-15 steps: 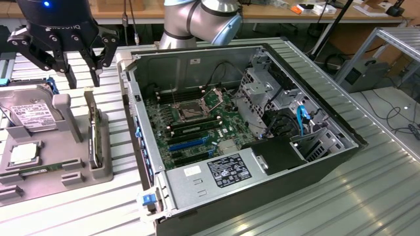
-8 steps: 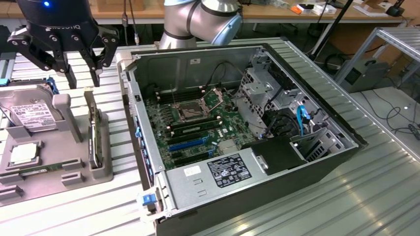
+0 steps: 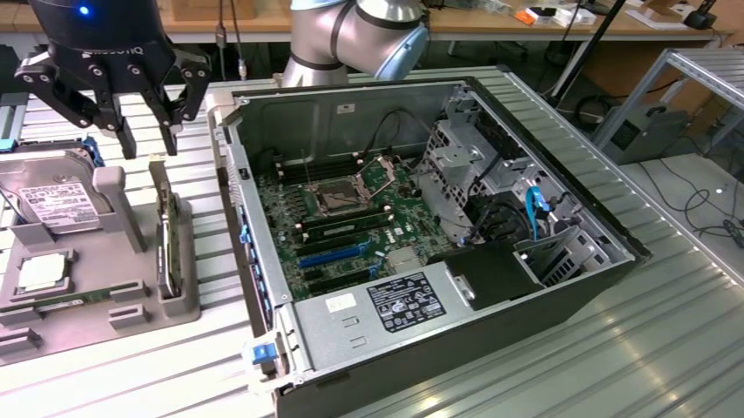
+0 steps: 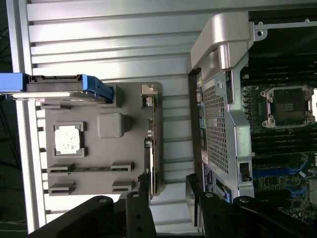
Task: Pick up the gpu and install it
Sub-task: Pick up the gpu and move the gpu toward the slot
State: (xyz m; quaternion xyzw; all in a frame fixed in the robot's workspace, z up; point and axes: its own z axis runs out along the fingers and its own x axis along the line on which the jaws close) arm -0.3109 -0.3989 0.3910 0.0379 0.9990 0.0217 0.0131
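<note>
The gpu (image 3: 167, 233) stands on its edge in a slot along the grey holder tray (image 3: 125, 306), at the side nearest the computer case; in the wrist view the gpu (image 4: 152, 148) is a thin dark strip with a pale bracket end. My gripper (image 3: 145, 144) hangs open above the far end of the card, not touching it. From the wrist camera, my gripper (image 4: 167, 198) has one finger on each side of the card's line, with nothing between them. The open computer case (image 3: 558, 287) lies on its side, with blue expansion slots (image 3: 337, 252) on the motherboard.
On the same tray lie a silver hard drive (image 3: 52, 205) with a white label and a processor chip (image 3: 41, 274). The case's metal side wall (image 4: 218, 114) runs close beside the tray. The arm's base (image 3: 348, 35) stands behind the case. Ribbed metal table (image 3: 651, 348) all around.
</note>
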